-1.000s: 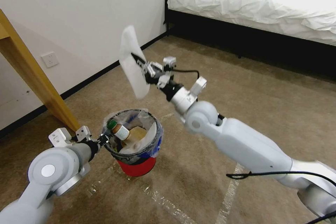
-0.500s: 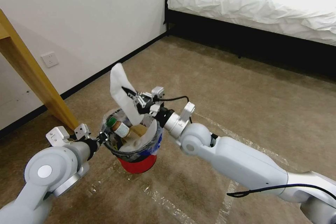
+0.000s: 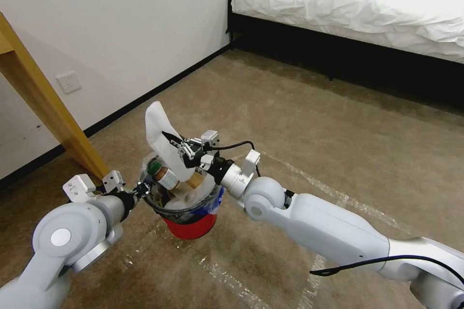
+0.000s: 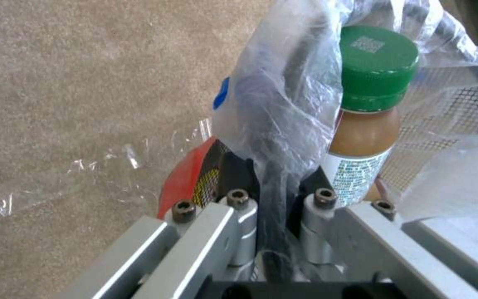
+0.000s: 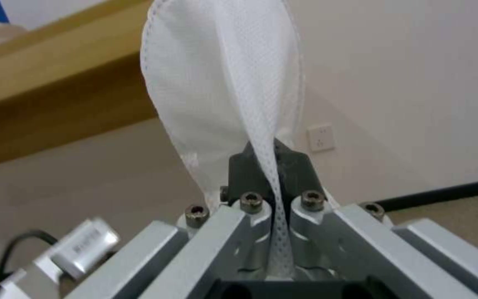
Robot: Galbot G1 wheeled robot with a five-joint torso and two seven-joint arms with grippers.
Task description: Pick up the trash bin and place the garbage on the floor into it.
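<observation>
From the head view, the trash bin [image 3: 187,203], already holding a bottle [image 3: 164,177], is held at its rim by the left claw [image 3: 140,189]; a white slipper [image 3: 162,142], pinched in the right claw [image 3: 180,146], is poised over it, unreleased. In the left wrist view, the claw [image 4: 275,182] is seen pressed onto the rim. In the right wrist view, the slipper [image 5: 222,83] is clamped.

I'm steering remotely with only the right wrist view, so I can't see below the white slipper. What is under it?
Observer: The trash bin; the slipper in the right gripper stands tilted above its rim.
Operator: Who holds the bin?
Observer: The left gripper, clamped on its bag-lined rim.
Operator: Anything inside?
Observer: A green-capped bottle leans against that rim.
</observation>
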